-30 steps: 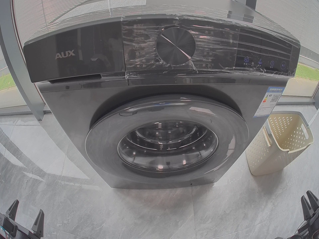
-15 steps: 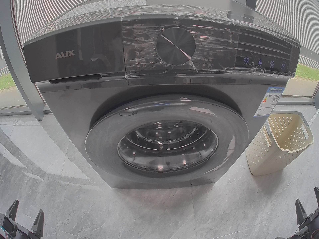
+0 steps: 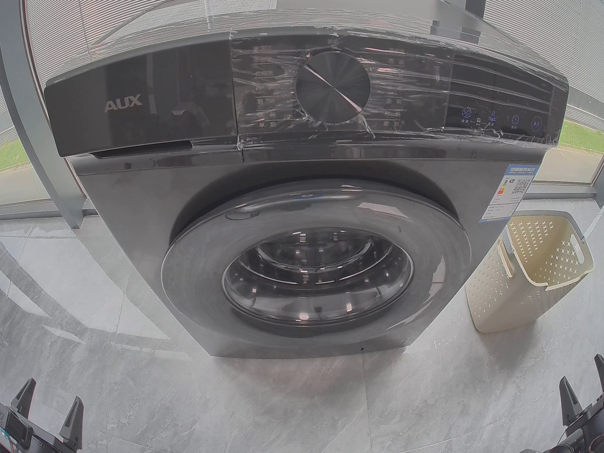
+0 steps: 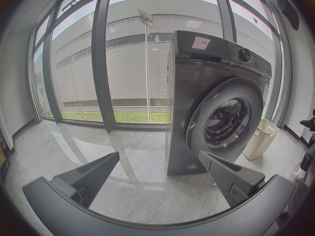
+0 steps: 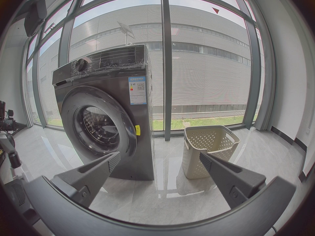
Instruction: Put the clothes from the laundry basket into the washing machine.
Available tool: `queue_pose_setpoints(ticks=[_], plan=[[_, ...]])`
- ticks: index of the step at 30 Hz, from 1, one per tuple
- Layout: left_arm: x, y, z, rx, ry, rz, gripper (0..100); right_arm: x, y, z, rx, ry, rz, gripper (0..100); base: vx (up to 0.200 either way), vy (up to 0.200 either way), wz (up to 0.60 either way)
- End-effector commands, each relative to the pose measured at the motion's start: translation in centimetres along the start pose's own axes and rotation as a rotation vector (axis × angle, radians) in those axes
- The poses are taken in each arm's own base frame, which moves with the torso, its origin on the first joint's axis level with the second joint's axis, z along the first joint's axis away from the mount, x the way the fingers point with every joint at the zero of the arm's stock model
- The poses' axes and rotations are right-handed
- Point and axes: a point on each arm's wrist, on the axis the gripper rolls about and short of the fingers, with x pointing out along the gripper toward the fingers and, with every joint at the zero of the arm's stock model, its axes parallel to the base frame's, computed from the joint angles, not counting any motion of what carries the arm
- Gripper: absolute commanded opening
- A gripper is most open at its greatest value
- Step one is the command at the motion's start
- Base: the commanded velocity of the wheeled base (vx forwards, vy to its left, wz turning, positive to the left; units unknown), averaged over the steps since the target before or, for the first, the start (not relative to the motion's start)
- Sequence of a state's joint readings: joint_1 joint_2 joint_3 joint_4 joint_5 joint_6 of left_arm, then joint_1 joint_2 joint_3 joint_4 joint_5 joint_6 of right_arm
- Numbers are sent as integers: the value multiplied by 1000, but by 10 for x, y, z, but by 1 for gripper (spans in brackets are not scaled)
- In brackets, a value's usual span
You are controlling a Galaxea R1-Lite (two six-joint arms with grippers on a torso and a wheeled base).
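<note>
Left hand: low over the grey marble floor, in front of the washing machine and off toward its left side. Fingers spread wide, nothing between them.

Right hand: low in front of the machine's right side. Fingers spread wide, holding nothing.

Washing machine: stands on the floor, round glass door shut against its front. Plastic film lies over the control panel and dial.

Laundry basket: cream, perforated, upright on the floor just beside the machine's right front corner. It lies ahead of the right hand and well apart from it, and farther still from the left hand.

Count: two hands, one machine, one basket.

Behind the machine: tall windows.
</note>
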State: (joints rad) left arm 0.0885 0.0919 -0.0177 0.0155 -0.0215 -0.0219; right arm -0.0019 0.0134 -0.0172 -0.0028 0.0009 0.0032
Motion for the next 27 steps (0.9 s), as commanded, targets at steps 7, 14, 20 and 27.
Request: queue_pose_setpoints(ticks=[7, 14, 20, 27], plan=[[1, 0, -4, 18, 13, -1, 100, 1, 0, -5, -3, 10, -2, 100, 0, 0, 0], [1, 0, -4, 18, 13, -1, 100, 1, 0, -5, -8, 10, 1, 100, 0, 0, 0], [1, 0, -4, 18, 13, -1, 100, 1, 0, -5, 0, 10, -1, 100, 0, 0, 0], [1, 0, -4, 18, 13, -1, 100, 1, 0, -5, -5, 8, 3, 100, 0, 0, 0]])
